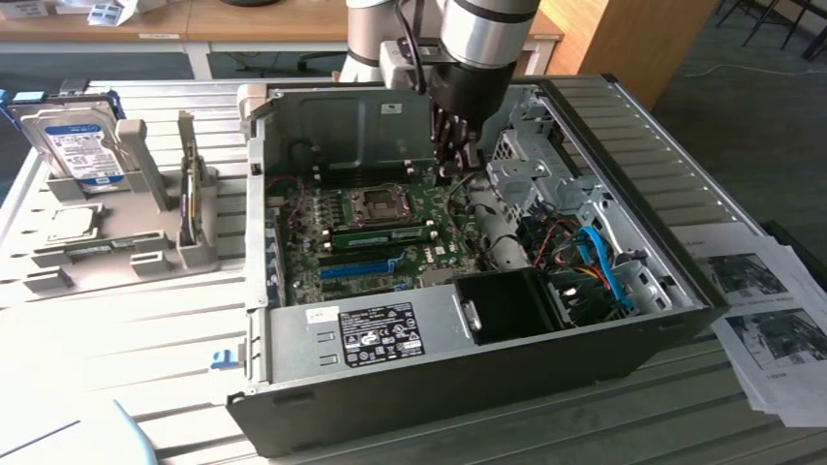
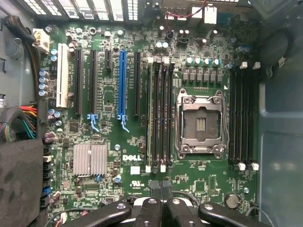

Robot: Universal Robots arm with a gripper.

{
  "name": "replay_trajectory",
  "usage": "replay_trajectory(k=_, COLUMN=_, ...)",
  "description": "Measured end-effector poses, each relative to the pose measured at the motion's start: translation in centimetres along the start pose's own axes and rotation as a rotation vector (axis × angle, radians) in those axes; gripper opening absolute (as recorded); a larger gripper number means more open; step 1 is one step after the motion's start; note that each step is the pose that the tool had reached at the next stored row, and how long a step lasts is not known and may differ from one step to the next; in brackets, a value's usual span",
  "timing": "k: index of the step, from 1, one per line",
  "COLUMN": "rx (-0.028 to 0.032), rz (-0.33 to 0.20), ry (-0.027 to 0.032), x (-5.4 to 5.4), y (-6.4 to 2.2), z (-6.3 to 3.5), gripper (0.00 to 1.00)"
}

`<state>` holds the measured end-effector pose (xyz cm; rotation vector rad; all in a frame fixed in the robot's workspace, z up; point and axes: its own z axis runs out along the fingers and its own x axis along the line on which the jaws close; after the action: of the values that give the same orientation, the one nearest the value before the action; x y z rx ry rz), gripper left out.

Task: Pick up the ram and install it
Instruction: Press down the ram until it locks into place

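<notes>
You see the gripper (image 2: 160,186) above the motherboard (image 2: 118,142), fingers closed together, holding nothing. The ram (image 1: 378,235) stands in a slot just beside the CPU socket (image 2: 199,124). Probably seated, hence the empty grip.

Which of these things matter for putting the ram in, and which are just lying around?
For the job:
- ram, lying along a slot beside the processor socket
- claw, over the motherboard

Lying about:
- hard drive in its stand
- printed sheets
- blue slot
</notes>
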<state>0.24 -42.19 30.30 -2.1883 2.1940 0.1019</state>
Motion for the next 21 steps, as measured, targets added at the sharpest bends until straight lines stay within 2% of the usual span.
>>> replay_trajectory(k=21, rx=0.0001, rz=0.0, ry=-0.0002, x=0.07, y=0.03, z=0.9, gripper=0.09)
